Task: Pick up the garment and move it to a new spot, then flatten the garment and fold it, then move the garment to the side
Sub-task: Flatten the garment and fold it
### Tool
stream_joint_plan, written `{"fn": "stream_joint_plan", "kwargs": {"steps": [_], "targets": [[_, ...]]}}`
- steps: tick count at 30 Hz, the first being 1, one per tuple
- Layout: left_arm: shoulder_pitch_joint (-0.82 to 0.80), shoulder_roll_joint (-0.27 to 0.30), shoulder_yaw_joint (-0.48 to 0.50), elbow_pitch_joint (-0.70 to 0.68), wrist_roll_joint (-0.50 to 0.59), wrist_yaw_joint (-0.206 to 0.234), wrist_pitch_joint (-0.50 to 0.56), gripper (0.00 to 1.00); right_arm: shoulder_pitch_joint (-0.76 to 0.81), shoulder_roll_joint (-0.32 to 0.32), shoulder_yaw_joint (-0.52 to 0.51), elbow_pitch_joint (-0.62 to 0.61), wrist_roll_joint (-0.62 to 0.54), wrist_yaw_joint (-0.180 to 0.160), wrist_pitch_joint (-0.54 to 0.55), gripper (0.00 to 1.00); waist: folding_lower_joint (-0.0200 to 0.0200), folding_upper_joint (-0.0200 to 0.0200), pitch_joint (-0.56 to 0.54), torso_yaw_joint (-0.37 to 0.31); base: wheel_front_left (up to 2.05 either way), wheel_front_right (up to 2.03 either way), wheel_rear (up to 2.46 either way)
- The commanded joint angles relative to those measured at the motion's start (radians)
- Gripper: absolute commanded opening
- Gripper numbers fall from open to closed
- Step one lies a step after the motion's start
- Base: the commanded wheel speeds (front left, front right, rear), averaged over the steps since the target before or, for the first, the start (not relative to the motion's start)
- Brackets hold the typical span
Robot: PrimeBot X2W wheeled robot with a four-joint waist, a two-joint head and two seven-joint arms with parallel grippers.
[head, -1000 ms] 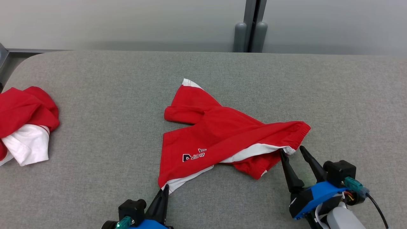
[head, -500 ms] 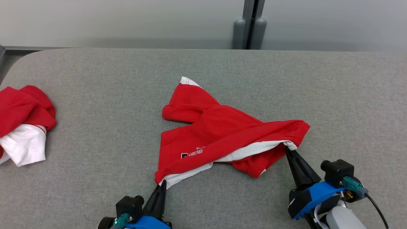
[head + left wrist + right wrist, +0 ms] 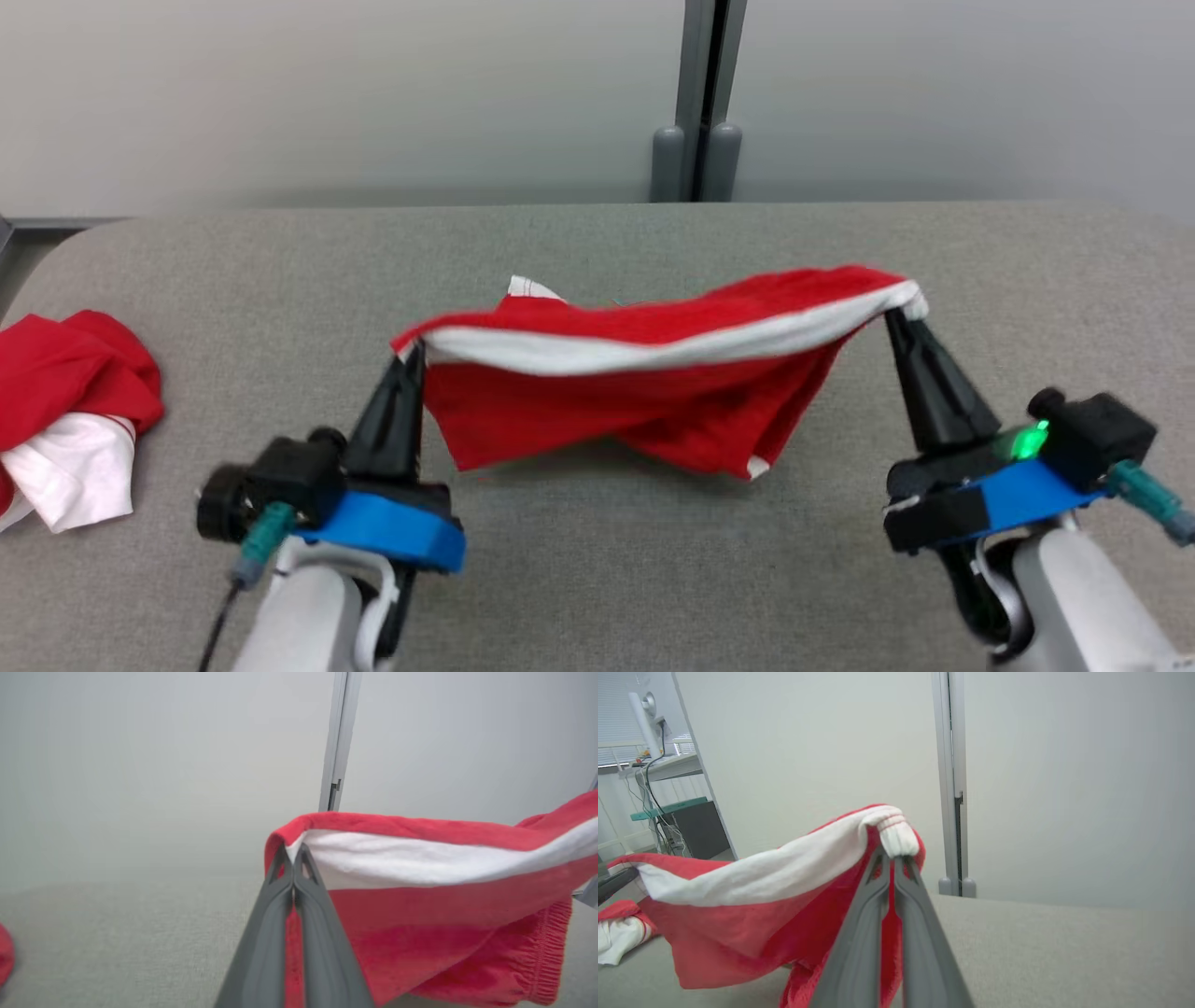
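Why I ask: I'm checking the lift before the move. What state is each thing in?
red shorts: lifted, stretched between both grippers, lower folds hanging near the table.
left gripper: shut on one corner of the shorts.
right gripper: shut on the white-edged waistband end.
other red and white garment: crumpled on the table's left side, untouched.

Head camera looked forward and down from above my arms, across the table (image 3: 597,579) to the wall. Left wrist camera sat just behind my left gripper (image 3: 293,851), facing along the fingers, nearly level, garment (image 3: 420,914) close to the lens. Right wrist camera sat likewise behind my right gripper (image 3: 893,858), turned a little toward my left. All three shared the garment and the post (image 3: 695,112); head and right wrist shared the pile (image 3: 65,401).
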Motion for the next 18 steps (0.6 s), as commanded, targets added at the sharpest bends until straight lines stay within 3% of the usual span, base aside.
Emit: {"fn": "stream_joint_plan", "kwargs": {"steps": [1, 9, 14, 18], "targets": [[-0.029, 0.017, 0.008, -0.018, 0.012, -0.004, -0.003, 0.0, -0.028, -0.015, -0.007, -0.021, 0.003, 0.0, -0.004, 0.0, 0.0, -0.0002, -0.019, -0.016, 0.0, 0.0, 0.0], [-0.298, 0.118, 0.065, -0.133, 0.088, -0.02, -0.003, 0.0, -0.232, -0.161, -0.015, -0.132, 0.049, 0.0, -0.004, 0.0, 0.0, -0.0002, -0.029, -0.031, 0.0, 0.0, 0.0], [-0.458, 0.127, 0.077, -0.084, 0.097, -0.007, -0.001, 0.0, -0.387, -0.226, 0.029, -0.069, 0.075, 0.0, -0.004, 0.0, 0.0, -0.0002, 0.046, -0.032, 0.0, 0.0, 0.0], [-0.574, 0.13, 0.064, -0.007, 0.129, 0.01, 0.002, 0.0, -0.541, -0.236, 0.059, 0.014, 0.078, 0.0, -0.004, 0.0, 0.0, -0.0002, 0.139, -0.032, 0.0, 0.0, 0.0]]}}
